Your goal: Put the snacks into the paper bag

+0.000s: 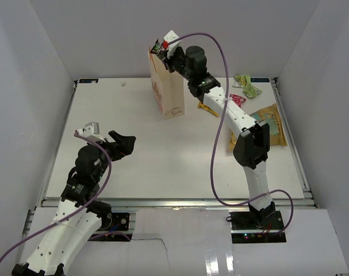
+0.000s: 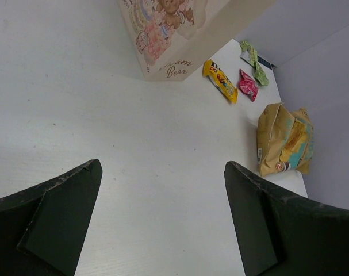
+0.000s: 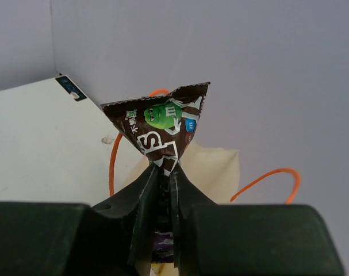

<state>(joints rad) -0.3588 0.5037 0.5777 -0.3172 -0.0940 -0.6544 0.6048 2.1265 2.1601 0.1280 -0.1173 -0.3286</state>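
The brown candy packet stood pinched in the narrowed right tool, its lower end hidden between the fingers, just above the paper bag, whose mouth the tool mostly covered. The chip bag, yellow packet, pink packet and green packet lay on the counter beyond. The left tool hung wide, holding nothing.

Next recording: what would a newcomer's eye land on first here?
The right hand pinches a dark brown candy packet over the open top of the upright paper bag, at the far side. The left hand hovers wide open near the front left, while the tan chip bag lies by the right edge.
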